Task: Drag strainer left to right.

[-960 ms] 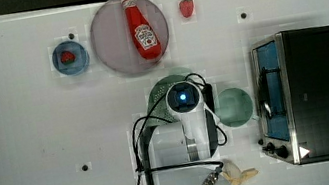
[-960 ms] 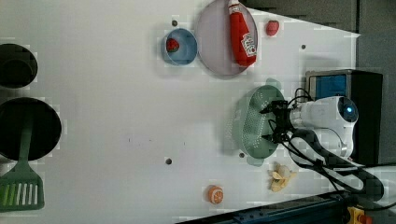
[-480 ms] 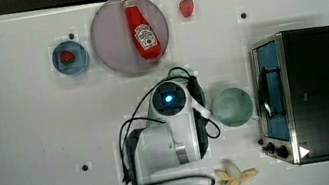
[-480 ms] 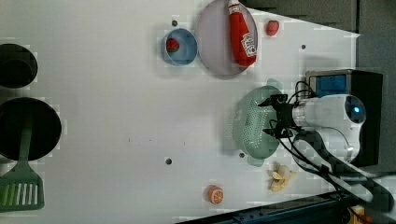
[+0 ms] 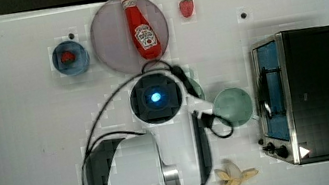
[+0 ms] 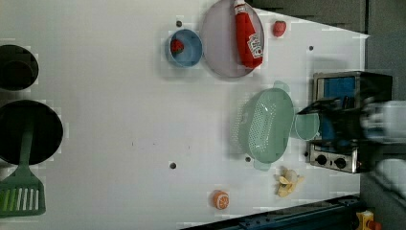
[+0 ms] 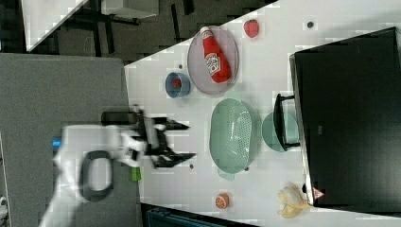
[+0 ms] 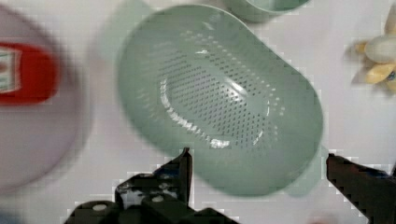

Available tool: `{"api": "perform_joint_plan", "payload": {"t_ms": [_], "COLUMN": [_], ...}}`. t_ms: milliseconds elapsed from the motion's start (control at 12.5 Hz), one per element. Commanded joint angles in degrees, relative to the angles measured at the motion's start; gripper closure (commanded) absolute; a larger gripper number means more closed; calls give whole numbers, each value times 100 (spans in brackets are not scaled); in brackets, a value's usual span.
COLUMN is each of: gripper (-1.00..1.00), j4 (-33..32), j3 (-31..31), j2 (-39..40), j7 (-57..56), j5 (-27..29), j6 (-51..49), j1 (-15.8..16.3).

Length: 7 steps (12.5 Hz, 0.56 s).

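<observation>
Pale mint-green oval plastic strainer (image 6: 265,128) sits right of centre in the left view, touching the round teal bowl (image 6: 306,126). My end effector (image 8: 257,161) hangs spread apart, empty; dragging could shove that bowl.

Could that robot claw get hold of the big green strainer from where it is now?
Probably yes. The gripper hangs open above the strainer, its fingers apart near one rim, and nothing lies between them. The small green bowl sits beside the strainer, not over it.
</observation>
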Motion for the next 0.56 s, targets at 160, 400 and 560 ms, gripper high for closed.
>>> {"api": "perform_joint_plan", "payload": {"t_ms": [160, 400, 560], "gripper": [-100, -100, -100], "j4": [1158, 1736, 1931], "j3": [-153, -260, -280], "j2": [-1004, -1079, -1035], "j7": [-2176, -2958, -3085], "j5": [143, 93, 73], "j6": [-1636, -2096, -2146], "j1": [-125, -131, -133]}}
